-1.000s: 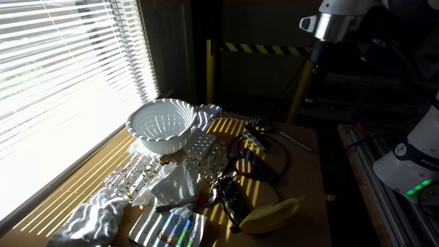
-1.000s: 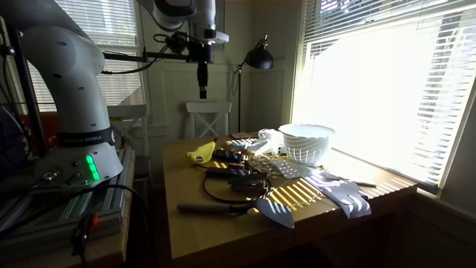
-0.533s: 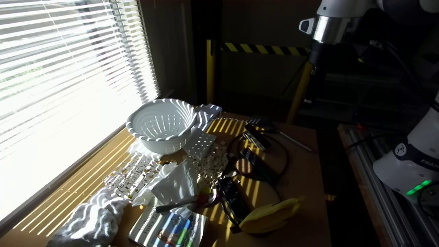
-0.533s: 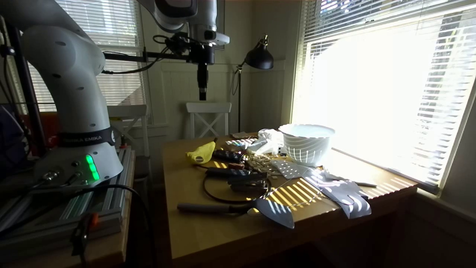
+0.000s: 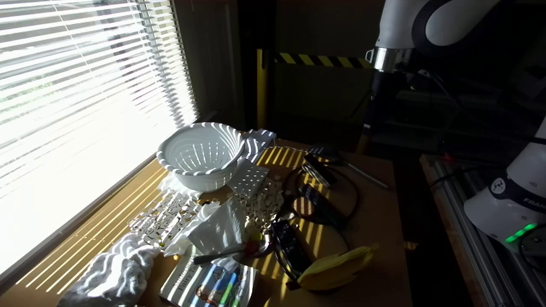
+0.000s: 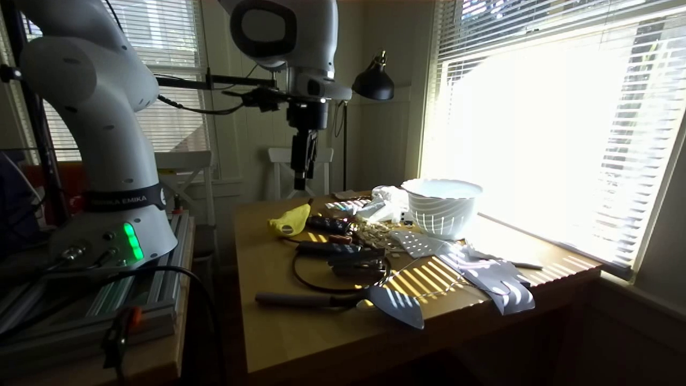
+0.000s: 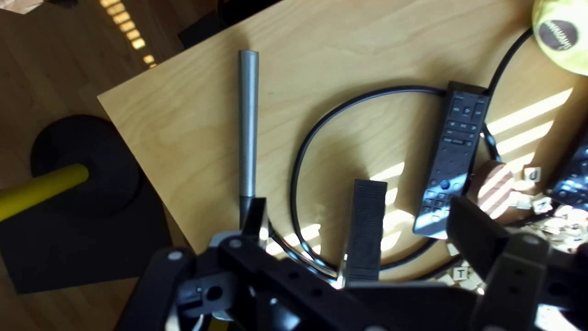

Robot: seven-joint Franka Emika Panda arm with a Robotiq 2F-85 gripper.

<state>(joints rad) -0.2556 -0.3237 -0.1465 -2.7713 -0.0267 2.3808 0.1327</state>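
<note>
My gripper hangs open above the table with nothing between its fingers. A dark, narrow stapler-like block shows in the gap, well below; its near end is hidden by the gripper. To its right lies a black remote, partly behind the right finger. A black cable loops around the block. The grey spatula handle runs up behind the left finger. In the exterior views the gripper stays clear of everything, higher than the yellow banana-shaped item.
A white colander stands by the window. Letter tiles, white wrapping, a book and a striped-lit cloth crowd the table. A grey flat piece overhangs the table edge. A black lamp stands behind.
The arm has come down and shifted over the table toward the window side, mostly in the last half second. The gripper has stayed open. Objects on the table have not moved.
</note>
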